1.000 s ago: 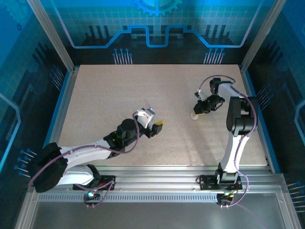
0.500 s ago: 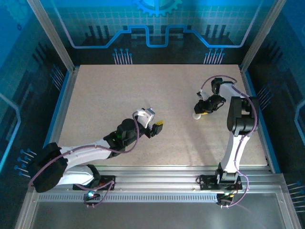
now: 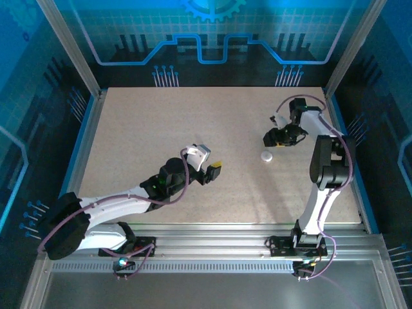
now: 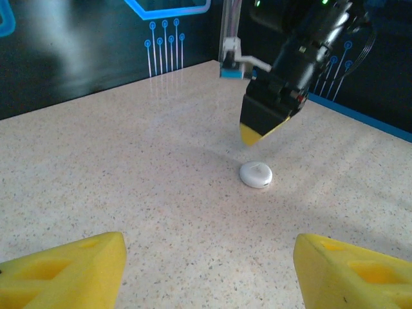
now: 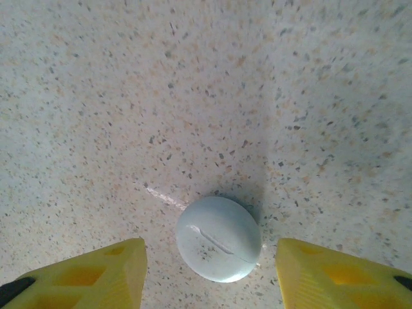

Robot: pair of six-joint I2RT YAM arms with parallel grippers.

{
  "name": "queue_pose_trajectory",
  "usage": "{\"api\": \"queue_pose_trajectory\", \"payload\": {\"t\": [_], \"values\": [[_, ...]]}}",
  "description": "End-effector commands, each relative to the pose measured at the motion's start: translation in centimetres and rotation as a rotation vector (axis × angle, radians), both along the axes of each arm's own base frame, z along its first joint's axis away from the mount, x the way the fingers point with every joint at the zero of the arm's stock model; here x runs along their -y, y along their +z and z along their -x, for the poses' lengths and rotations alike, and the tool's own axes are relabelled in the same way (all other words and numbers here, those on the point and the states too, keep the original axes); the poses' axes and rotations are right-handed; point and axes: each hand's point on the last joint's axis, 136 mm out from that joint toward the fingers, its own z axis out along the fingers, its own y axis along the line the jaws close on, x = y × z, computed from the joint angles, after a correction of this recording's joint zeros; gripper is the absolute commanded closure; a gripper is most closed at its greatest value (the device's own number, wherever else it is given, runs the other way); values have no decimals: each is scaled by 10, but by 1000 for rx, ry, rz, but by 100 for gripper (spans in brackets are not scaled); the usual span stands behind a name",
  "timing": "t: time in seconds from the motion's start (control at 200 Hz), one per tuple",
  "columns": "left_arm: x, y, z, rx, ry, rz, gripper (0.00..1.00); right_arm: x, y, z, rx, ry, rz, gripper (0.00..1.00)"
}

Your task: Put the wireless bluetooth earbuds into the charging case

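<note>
Hovering over case [image 4: 255, 174]: right gripper [image 4: 261, 131], fingers spread. Case lies on table [image 3: 161, 122], right of centre, lid shut. Left gripper [image 3: 214, 170] well apart, fingers spread, holding nothing. Judgement: case closed; insertion done or not, and contents, cannot tell.

A pale speckled counter [image 3: 193, 129] takes up the middle of the enclosure, beige with fine dark and orange flecks. Blue trim [image 3: 76, 154] runs along its left side and its right side. Slanted aluminium posts [image 3: 67, 45] rise at the back corners. The back wall [image 3: 257, 32] is a dark panel printed with glowing blue circuit lines and a gear shape [image 3: 212, 8] at top centre. A slotted metal rail [image 3: 212, 241] lines the near edge, with a grey plate [image 3: 206, 286] below it. The light is soft and blue-tinted.
</note>
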Motion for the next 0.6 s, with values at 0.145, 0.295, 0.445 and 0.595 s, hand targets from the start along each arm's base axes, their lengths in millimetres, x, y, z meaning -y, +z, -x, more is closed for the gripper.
{"api": "queue_pose_trajectory", "payload": {"t": [0.145, 0.295, 0.445, 0.595], "values": [[-4, 16, -5, -50, 25, 33, 29, -9, 38, 3, 85, -31, -8, 41], [-12, 12, -9, -108, 56, 15, 29, -21, 56, 11, 120, -30, 7, 41], [-22, 13, -11, -163, 86, 13, 29, -37, 74, 21, 159, -20, 17, 41], [-38, 9, -15, -241, 136, 12, 28, -57, 88, 33, 180, -10, 19, 39]]}}
